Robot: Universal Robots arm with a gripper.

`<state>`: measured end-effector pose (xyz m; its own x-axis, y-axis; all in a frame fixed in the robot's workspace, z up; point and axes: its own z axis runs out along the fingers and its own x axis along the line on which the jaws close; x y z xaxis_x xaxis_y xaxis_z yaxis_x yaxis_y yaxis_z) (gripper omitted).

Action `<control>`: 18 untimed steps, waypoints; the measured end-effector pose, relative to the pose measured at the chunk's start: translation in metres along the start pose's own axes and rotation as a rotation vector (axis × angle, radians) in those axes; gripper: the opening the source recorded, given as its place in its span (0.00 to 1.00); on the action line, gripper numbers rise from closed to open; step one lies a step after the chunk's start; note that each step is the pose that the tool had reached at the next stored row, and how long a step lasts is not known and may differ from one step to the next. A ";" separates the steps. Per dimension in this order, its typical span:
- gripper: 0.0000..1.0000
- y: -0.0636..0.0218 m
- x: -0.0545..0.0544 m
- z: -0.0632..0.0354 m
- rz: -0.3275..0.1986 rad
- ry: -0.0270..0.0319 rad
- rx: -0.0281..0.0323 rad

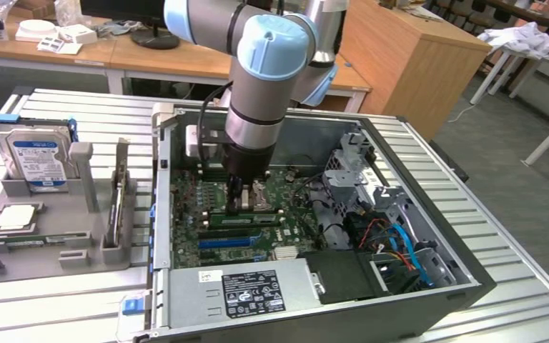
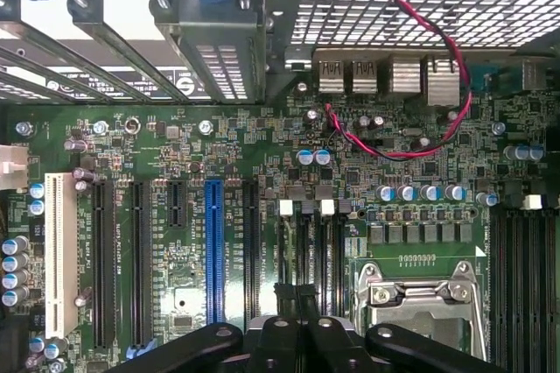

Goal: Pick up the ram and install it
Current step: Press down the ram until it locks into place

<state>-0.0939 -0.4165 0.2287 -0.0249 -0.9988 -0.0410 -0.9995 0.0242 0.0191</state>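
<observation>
The robot arm reaches down into an open black computer tower case (image 1: pixel 165 214) lying on its side on a ribbed metal table (image 1: pixel 65 314). Its gripper (image 1: pixel 244 200) hangs over the green motherboard (image 1: pixel 294 189) near the middle of the case. The jaws are closed tight together.

In the exterior view, the ram (image 1: pixel 244 212), a long, thin green circuit-board stick, lies across the board directly under the tips. It is at 12 o'clock of the long blue expansion slot (image 1: pixel 226 241). The jaws do not pinch the stick; I cannot tell whether they press on its edge, nor whether it is fully seated.

In the wrist view the black fingertips of the gripper (image 2: pixel 297 299) meet over a row of black memory slots with white end clips (image 2: pixel 337 250). These sit between the blue slot (image 2: pixel 214 250) and the silver metal processor socket (image 2: pixel 420 290). A twisted red and black wire (image 2: pixel 437 31) loops above the board (image 2: pixel 219 145).

A grey power supply box with a black label (image 1: pixel 246 289) sits at 6 o'clock of the gripper inside the case. At 9 o'clock of the case, a grey moulded parts tray (image 1: pixel 65 221) holds an upright silver hard drive with a blue label (image 1: pixel 36 157).
</observation>
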 end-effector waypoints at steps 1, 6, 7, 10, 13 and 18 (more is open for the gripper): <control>0.11 0.0000 0.000 0.0000 0.000 0.0000 0.0000; 0.11 0.0000 0.000 0.0004 0.000 -0.0003 0.0001; 0.11 0.0000 0.000 0.0008 0.000 -0.0004 0.0001; 0.11 0.0000 0.001 0.0018 0.000 -0.0001 0.0000; 0.11 -0.0001 0.001 0.0024 0.000 -0.0001 0.0000; 0.11 -0.0001 0.001 0.0026 0.000 -0.0001 0.0001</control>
<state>-0.0938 -0.4175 0.2261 -0.0249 -0.9988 -0.0411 -0.9995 0.0241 0.0191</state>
